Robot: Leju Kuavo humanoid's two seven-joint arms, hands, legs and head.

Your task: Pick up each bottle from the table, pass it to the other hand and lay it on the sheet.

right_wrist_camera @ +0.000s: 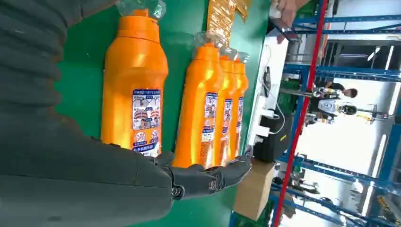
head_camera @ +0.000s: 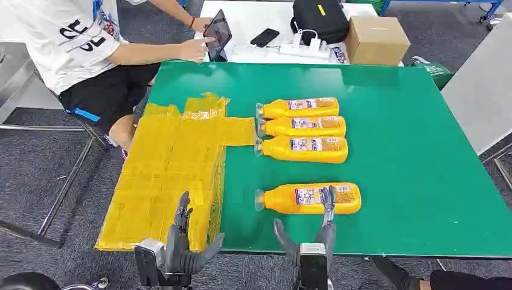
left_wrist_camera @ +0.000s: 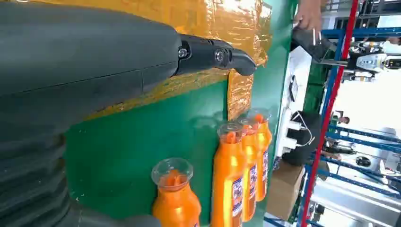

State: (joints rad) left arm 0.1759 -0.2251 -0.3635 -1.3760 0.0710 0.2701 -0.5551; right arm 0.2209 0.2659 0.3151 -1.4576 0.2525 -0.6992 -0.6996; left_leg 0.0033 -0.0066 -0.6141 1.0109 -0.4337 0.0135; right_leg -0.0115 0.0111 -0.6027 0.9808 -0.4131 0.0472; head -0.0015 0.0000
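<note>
The right hand [head_camera: 314, 232] sits at the near edge of the green table [head_camera: 410, 151], at about 6 o'clock in the head view. Its fingers [head_camera: 329, 202] are spread apart and reach up over the lower part of the nearest bottle [head_camera: 309, 198], with the thumb splayed out toward 10 o'clock. It grips nothing; whether the fingertips touch the bottle cannot be told. In the right wrist view the dark fingers [right_wrist_camera: 208, 177] stretch across the base end of that bottle [right_wrist_camera: 135, 80], just below its label.

The left hand [head_camera: 181, 241] is at about 7 o'clock, open and empty, fingers pointing up over the near corner of the yellow sheet [head_camera: 169, 175]. In the left wrist view its dark fingers [left_wrist_camera: 213, 54] lie above the sheet [left_wrist_camera: 203, 19], apart from it.

The nearest bottle lies on its side on the bare table, clear cap toward the sheet, base toward 3 o'clock. Beyond it, toward 12 o'clock and set apart, three more orange bottles [head_camera: 305, 130] lie side by side in a row, touching or nearly so, caps also toward the sheet. A narrow arm of the sheet reaches to their caps.

At 11 o'clock, past the far edge, a seated person [head_camera: 78, 48] touches a tablet [head_camera: 217, 33]. On a white table [head_camera: 253, 18] at 12 o'clock are a phone [head_camera: 264, 37], a power strip [head_camera: 299, 47], a black bag [head_camera: 320, 19] and a cardboard box [head_camera: 375, 39].
</note>
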